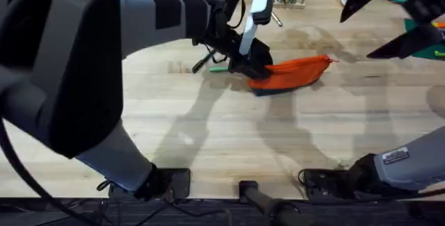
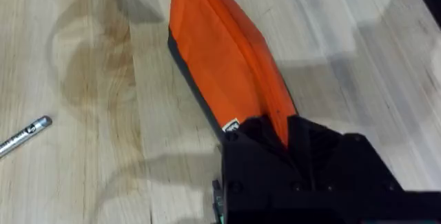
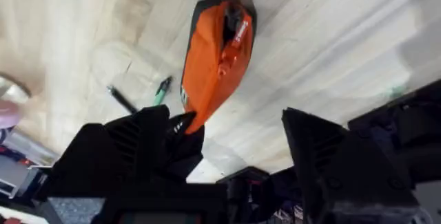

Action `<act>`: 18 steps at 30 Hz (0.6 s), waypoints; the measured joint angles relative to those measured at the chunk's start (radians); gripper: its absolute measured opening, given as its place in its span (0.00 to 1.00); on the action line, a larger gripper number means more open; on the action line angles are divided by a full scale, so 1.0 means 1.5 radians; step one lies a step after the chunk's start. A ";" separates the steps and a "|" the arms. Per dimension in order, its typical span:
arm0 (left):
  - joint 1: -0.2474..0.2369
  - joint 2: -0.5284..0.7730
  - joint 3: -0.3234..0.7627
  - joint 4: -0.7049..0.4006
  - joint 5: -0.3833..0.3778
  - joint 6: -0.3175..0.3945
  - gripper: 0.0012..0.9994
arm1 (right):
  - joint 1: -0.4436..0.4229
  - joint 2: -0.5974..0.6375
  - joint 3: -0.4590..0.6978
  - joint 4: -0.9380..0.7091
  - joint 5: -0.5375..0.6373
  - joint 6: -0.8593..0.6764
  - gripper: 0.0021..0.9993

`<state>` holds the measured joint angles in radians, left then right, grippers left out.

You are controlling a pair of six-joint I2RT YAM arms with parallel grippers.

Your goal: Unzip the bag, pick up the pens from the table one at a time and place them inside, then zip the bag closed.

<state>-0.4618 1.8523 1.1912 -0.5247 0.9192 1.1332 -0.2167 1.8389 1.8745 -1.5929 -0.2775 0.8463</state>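
The soft oval orange fabric pouch with a dark navy base [image 1: 292, 75] lies on its side on the light wooden plank worktop [image 1: 229, 142], toward the far middle, its long zipper seam running along the upper edge. The left arm's black two-finger gripper [image 2: 275, 131] sits on the pouch's near end with fabric pinched between its fingers — a narrow hold on the cloth, judged from the left wrist view. The right arm's black gripper [image 3: 234, 148] hangs above the worktop with its jaws spread wide, holding nothing, and looks down on the pouch. The pouch appears light and limp and would likely crumple or slide under a pull; it is best pinned at one end while the zipper tab (at the pouch's right end) is drawn from the other. A thin bright green pen [image 1: 219, 69] and a slim black pen [image 1: 202, 63] lie just beside the pouch's left end; a silver-grey pen [image 2: 25, 134] lies apart. These are judged rigid, light and apt to roll — a mid-barrel grasp suits. A small white label [image 2: 231, 124] on the pouch and print on the silver-grey pen are unreadable.
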 joint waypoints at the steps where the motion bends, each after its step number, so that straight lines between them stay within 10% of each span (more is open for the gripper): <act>1: 0.000 0.000 0.000 0.000 0.000 0.000 0.04 | 0.002 0.000 -0.014 0.012 0.000 0.001 0.99; 18: 0.000 0.000 0.000 0.000 0.000 0.000 0.04 | 0.042 -0.068 -0.228 0.236 -0.011 0.048 0.99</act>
<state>-0.4618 1.8523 1.1912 -0.5247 0.9192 1.1332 -0.1537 1.7374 1.5332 -1.2396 -0.2943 0.9176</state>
